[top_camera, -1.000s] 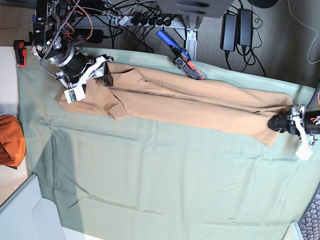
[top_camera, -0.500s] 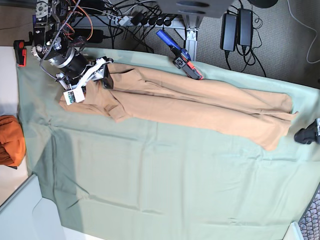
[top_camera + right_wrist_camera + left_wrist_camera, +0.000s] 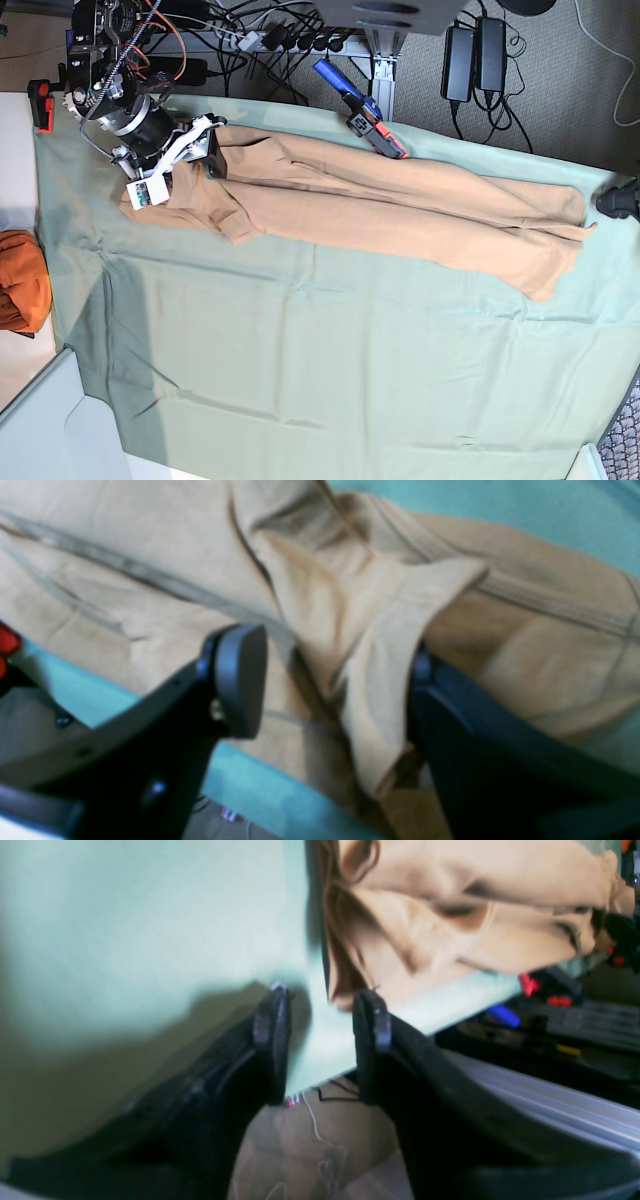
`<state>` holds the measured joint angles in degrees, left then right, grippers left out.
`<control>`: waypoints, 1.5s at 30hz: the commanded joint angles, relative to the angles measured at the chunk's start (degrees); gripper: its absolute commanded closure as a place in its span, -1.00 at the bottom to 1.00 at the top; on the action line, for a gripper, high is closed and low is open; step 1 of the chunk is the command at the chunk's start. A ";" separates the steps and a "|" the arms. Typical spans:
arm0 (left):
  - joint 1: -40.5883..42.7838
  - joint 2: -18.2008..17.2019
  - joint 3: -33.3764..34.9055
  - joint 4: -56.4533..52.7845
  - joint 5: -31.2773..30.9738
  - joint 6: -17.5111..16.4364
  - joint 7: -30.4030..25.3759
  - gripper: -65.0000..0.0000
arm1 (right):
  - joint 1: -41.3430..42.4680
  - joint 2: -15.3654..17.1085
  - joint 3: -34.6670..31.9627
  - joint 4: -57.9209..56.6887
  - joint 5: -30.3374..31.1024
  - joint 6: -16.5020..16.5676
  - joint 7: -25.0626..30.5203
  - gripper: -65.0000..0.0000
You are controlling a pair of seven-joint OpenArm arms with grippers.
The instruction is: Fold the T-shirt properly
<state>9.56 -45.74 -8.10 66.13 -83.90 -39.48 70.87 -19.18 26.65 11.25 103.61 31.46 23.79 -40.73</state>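
Since the earlier frame the left gripper (image 3: 320,1025) has let go and moved off to the right edge, open and empty, while at upper left the right gripper (image 3: 330,680), open, straddles the T-shirt (image 3: 380,205) stretched across the green sheet (image 3: 330,350).

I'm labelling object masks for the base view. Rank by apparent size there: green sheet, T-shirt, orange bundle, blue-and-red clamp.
1. green sheet
2. T-shirt
3. orange bundle, cut off by the frame edge
4. blue-and-red clamp, looks slightly smaller; close call.

Blue clamp (image 3: 360,110) at T-shirt (image 3: 380,205) far edge.
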 commanded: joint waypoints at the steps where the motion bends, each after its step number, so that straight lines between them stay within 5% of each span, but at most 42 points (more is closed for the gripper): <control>1: 0.33 -1.79 -0.55 1.18 -1.10 -0.52 0.15 0.44 | 0.42 0.76 0.52 0.90 0.46 6.01 1.31 -0.11; 5: 2.10 -2.23 -0.57 5.09 -1.10 -0.52 0.13 0.97 | 0.42 0.76 0.52 0.90 0.46 6.01 3.32 0.07; 9: 2.19 -2.40 -1.38 10.80 -1.10 -0.52 0.15 1.00 | 0.39 0.79 0.52 0.90 0.39 6.03 3.39 0.99; 24: 3.85 -1.20 -1.55 16.46 1.53 -0.52 -0.63 1.00 | 0.44 0.76 0.52 0.90 -0.81 6.01 3.65 1.00; 32: 2.95 3.82 -1.51 16.46 6.16 -0.52 -5.14 1.00 | 0.42 0.76 0.52 0.90 -0.81 6.01 3.65 1.00; 39: -1.51 4.15 -1.44 16.46 6.32 -0.52 -6.78 1.00 | 0.42 0.76 0.52 0.90 -0.81 6.03 3.63 1.00; 45: -4.44 4.17 2.43 16.37 14.36 -0.52 -12.94 1.00 | 0.44 0.76 0.52 0.90 -0.81 6.01 3.65 1.00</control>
<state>5.82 -40.34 -5.15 81.95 -68.53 -39.46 58.39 -19.09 26.65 11.25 103.61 30.20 23.79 -38.37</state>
